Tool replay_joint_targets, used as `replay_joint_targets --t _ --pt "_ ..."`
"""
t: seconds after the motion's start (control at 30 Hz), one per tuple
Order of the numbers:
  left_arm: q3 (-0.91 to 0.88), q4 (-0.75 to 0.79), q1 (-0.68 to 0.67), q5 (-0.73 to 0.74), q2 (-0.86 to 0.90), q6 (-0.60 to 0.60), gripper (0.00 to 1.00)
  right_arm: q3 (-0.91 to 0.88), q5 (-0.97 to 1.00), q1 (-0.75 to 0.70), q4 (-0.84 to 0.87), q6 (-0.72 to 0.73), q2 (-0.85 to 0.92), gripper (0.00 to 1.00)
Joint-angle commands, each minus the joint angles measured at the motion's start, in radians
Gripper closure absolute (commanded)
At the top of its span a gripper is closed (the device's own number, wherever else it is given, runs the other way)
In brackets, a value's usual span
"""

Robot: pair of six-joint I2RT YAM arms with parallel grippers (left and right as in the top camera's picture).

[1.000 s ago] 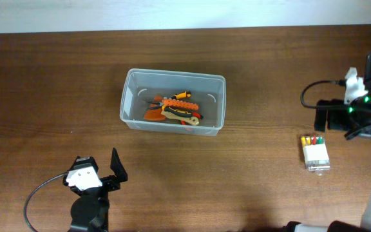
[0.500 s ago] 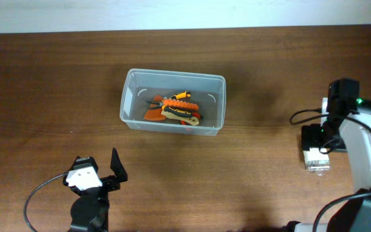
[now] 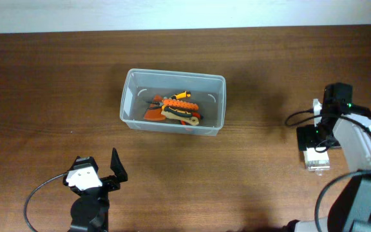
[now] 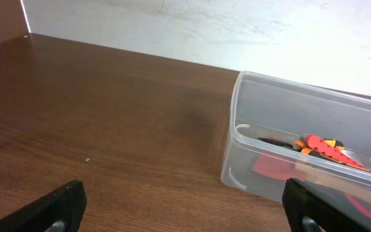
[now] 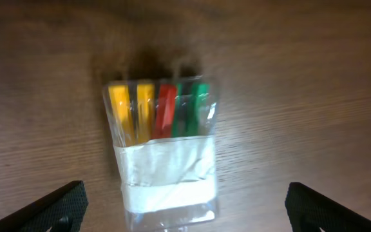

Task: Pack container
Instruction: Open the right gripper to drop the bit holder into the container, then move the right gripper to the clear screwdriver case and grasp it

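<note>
Container [image 3: 176,73] stands centrally on the table [image 3: 44,96], nearer its far edge, probably light, stiff and slippery, best gripped at the thick rim; left gripper [image 4: 185,209] wide near the front edge, right gripper [image 5: 185,207] wide above a small box [image 5: 163,148].

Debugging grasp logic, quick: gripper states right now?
Left gripper: open, holding nothing.
Right gripper: open, holding nothing, over the small box of coloured bits.
</note>
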Motion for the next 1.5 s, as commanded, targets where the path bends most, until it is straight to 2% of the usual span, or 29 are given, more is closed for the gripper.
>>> replay_joint_targets --t 0.0,0.47,0.57,0.8,1.0,1.13,1.47 --pt "-0.003 -0.002 -0.004 -0.003 -0.006 0.009 0.01 -0.014 -0.055 -0.037 -0.005 -0.005 0.066 0.01" --pt "-0.003 -0.002 -0.004 -0.003 -0.006 0.009 0.01 -0.016 -0.056 -0.044 0.032 0.017 0.211 0.01" --pt "-0.003 -0.002 -0.004 -0.003 -0.006 0.009 0.01 -0.016 -0.056 -0.044 0.038 0.017 0.224 0.07" --pt "-0.003 -0.002 -0.003 -0.003 -0.006 0.009 0.01 -0.015 -0.056 -0.044 0.048 0.042 0.225 0.43" --pt "-0.003 -0.002 -0.004 -0.003 -0.006 0.009 0.01 -0.008 -0.050 -0.042 0.048 0.093 0.225 0.49" --pt "-0.003 -0.002 -0.004 -0.003 -0.006 0.009 0.01 0.035 -0.050 -0.042 0.025 0.116 0.225 0.49" --pt "-0.003 -0.002 -0.004 -0.003 -0.006 0.009 0.01 0.375 -0.201 0.009 -0.142 0.126 0.225 0.49"
